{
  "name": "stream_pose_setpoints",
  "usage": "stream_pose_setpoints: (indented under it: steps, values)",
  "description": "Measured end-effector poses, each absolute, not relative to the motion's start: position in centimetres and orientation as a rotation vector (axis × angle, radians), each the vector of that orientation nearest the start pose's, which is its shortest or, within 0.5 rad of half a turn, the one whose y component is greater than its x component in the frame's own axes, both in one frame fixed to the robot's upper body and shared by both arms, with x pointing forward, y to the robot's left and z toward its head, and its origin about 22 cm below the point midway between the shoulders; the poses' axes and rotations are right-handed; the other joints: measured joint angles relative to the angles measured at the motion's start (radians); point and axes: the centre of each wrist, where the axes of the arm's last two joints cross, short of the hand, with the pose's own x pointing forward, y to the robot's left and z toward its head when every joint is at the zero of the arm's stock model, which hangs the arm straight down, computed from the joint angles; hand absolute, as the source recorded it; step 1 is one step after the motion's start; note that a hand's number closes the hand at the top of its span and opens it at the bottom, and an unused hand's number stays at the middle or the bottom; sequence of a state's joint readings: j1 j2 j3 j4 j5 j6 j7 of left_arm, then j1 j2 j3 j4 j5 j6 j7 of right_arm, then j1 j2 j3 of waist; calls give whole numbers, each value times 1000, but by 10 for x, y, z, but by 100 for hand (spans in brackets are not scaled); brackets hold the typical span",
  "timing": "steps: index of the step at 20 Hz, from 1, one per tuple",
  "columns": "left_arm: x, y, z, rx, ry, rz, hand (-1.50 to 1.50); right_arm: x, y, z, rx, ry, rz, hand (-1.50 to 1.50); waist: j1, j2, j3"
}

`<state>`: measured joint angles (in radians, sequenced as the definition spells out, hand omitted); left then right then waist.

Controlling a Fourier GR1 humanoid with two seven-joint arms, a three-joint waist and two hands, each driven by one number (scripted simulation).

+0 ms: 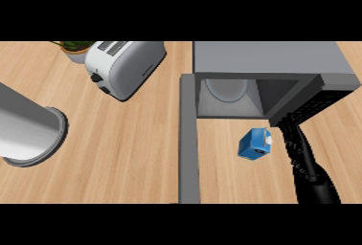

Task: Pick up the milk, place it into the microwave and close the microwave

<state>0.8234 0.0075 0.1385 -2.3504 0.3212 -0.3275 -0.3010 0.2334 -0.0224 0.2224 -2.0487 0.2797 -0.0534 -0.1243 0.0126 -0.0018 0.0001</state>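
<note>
The right hand [305, 162] came up from the lower edge at the right, black and long, with its fingers [291, 128] stretched out straight toward the front of the microwave [268, 60]. They curled round nothing and held nothing. Their tips lay at the lower right corner of the microwave's opening, by the dark vented panel.

Just to the left of the fingers, a little nearer than their tips, the blue milk carton [254, 144] lay on the wooden table [127, 153]. It was tilted, with its white cap turned toward the fingers; whether it touched them could not be told. It sat outside the microwave, just in front of the opening.

Farther left of the fingers, the open microwave door [188, 139] ran as a grey strip from the oven's left corner toward the near edge. Beyond the fingertips, the cavity stood open, with a pale round plate [228, 89] inside it.

Well to the left, a large grey cylinder [25, 131] stood on the table. Farther back stood a white toaster [124, 64], and behind it a potted plant [73, 48].
</note>
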Motion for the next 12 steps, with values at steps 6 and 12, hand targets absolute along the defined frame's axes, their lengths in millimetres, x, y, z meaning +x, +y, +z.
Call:
stream_pose_setpoints:
  steps: [6,12]
  values:
    - [35,299,85,19,-1976,126,-150,202,-205,40,-206,-1934,260,-150,1,1,0]
    - [20,310,84,18,-1975,125,-150,220,-220,17,-281,-1902,249,-150,1,1,0]
